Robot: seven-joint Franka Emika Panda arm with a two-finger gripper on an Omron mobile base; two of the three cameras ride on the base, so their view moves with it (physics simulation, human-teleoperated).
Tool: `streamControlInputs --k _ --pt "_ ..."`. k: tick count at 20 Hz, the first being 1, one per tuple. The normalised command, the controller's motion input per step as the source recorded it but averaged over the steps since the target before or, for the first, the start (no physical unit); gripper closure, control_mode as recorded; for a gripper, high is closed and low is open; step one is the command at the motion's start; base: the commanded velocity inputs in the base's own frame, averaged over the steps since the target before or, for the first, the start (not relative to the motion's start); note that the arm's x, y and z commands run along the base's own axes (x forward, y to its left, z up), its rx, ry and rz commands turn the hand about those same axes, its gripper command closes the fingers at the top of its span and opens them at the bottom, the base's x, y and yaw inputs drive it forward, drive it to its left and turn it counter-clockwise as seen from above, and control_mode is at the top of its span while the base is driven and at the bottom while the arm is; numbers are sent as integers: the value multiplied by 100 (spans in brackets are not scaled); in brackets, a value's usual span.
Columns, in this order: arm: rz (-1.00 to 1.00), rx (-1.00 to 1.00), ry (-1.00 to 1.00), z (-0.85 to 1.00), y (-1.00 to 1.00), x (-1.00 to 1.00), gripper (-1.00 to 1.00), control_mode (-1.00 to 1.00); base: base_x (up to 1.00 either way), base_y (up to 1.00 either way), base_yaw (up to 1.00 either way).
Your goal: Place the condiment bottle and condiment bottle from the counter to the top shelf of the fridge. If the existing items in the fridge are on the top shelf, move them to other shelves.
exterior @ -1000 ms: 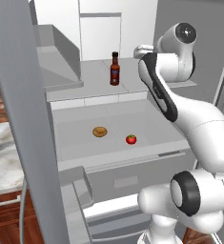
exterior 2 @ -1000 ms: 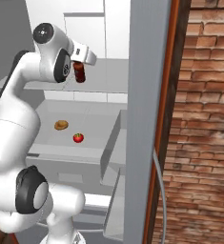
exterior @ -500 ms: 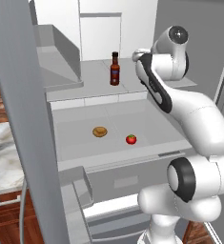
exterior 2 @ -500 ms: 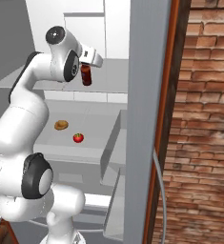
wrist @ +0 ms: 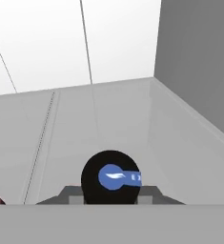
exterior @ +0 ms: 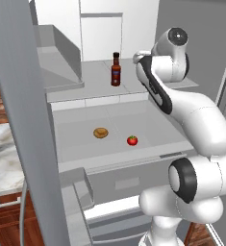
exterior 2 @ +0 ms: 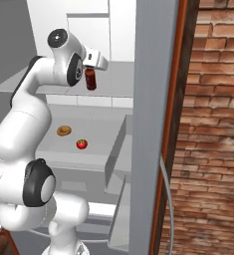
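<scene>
Condiment bottle (exterior 2: 90, 78) is clamped between your jaws, which are closed on its upper part, so it hangs straight below them with its long axis upright. In the hand view you look down that axis onto its round black cap (wrist: 111, 177) with a blue mark. It hangs above the top shelf of the fridge (wrist: 108, 119), which spreads flat beneath and ahead of the jaws; whether the base already touches, you cannot tell. The move turns on that drop: straight down along the bottle's axis, I judge.

The second condiment bottle (exterior: 116, 69) stands upright on that shelf off to one side of the jaws, near but apart, so keep the descent vertical.

Both bottles are slim, dark reddish-brown and glossy, narrow at the neck: tall and easy to tip. The shelf is smooth pale grey with a seam line. Well below the jaws, on the deeper shelf (exterior: 76, 144), lie a round red tomato (exterior: 132, 140) and a tan bun (exterior: 101, 132).
</scene>
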Motion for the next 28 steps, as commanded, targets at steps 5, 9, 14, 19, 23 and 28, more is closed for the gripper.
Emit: streamControlInputs --k 5,9,14,19,23,28 --pt "0 0 0 -4 0 22 -100 -100 0 0 0" --pt "0 0 -3 0 0 6 -100 -100 0 0 0" --pt "0 0 -2 0 0 0 -100 -100 0 0 0" --pt "0 0 -3 0 0 0 -100 -100 0 0 0" --pt "0 0 -1 0 0 0 -100 -100 0 0 0" --pt "1 0 -12 0 0 -49 -100 -100 0 0 0"
